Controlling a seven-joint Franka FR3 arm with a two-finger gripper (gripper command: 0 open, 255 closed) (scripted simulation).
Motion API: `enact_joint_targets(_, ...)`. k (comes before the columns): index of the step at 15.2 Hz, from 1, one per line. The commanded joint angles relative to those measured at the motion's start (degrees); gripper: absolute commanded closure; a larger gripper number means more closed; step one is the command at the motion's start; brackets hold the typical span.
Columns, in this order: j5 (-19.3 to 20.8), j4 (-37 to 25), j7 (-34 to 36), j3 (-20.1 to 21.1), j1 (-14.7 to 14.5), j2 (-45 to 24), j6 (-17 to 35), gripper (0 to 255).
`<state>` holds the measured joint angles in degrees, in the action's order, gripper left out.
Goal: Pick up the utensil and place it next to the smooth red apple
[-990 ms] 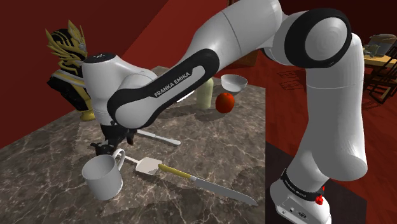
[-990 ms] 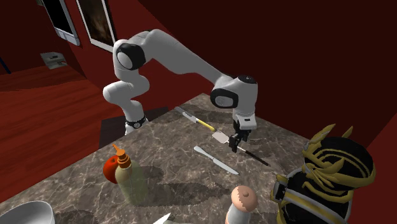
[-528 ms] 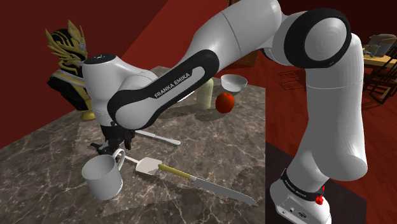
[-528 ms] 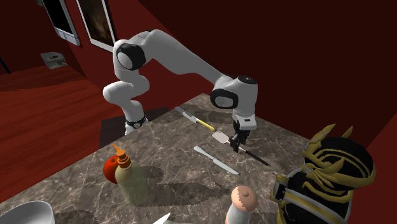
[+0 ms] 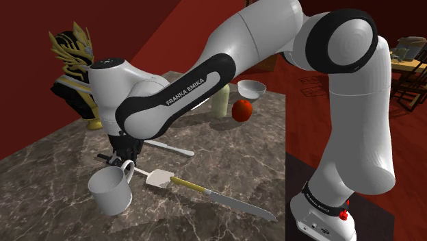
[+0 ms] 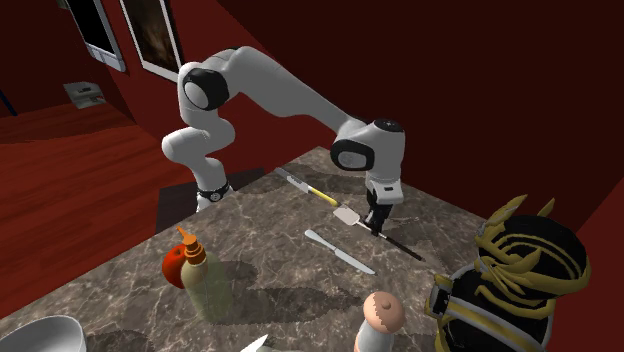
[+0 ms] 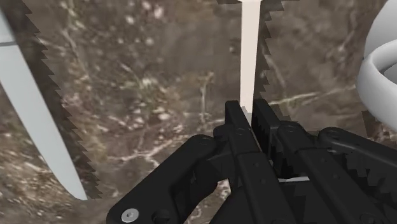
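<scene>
The jaws are pinched narrow on the pale handle of the spatula, which lies flat on the marble table just beside the white mug.

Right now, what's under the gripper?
The spatula, its pale shaft clasped between the gripper's fingers, over the marbled counter. The dark rest of its handle sticks out past the gripper.

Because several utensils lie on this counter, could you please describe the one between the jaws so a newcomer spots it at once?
On the marbled counter, look beside the white mug at the shoulder view's lower left. The spatula lies there, its thin handle clasped in the gripper's jaws. Unlike the yellow-handled knife and the white knife either side, it ends in a broad flat blade.
</scene>
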<state>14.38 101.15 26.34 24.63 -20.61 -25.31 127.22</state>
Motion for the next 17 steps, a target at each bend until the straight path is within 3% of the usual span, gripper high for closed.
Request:
enact_joint_targets(1,0.0,0.0,0.0,0.0,0.0,0.0,0.0,255)
enact_joint_targets(17,-3.06,-5.79,-2.13,1.47,0.76,4.88,-10.18,255)
